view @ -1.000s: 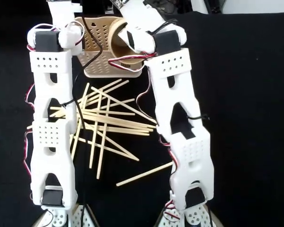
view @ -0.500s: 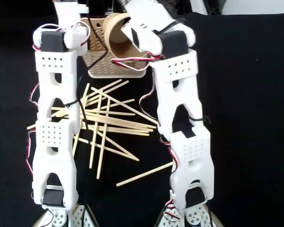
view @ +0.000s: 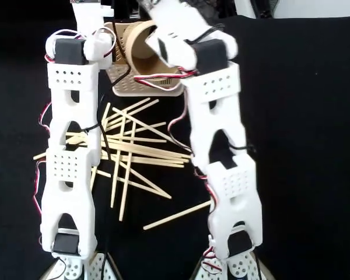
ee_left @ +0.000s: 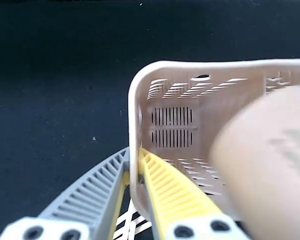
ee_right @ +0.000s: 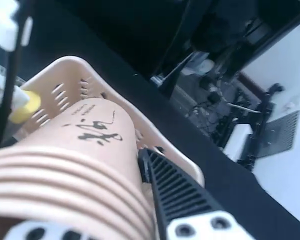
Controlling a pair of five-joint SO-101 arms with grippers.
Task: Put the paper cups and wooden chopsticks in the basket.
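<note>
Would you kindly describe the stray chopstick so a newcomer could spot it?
On the black table, find the pile of wooden chopsticks between the two arms. One chopstick lies alone nearer the arm bases, touching none of the others.

**Paper cups [view: 141, 44] over the basket [view: 128, 87], chopsticks [view: 134, 151] loose below**

We see a stack of nested tan paper cups, their rims showing as bands, held tipped on its side over the beige perforated basket. The pale wooden chopsticks lie crisscrossed in a loose heap on the black table [view: 303, 146] just beside the basket. One chopstick [view: 178, 215] lies apart from the heap.
</note>
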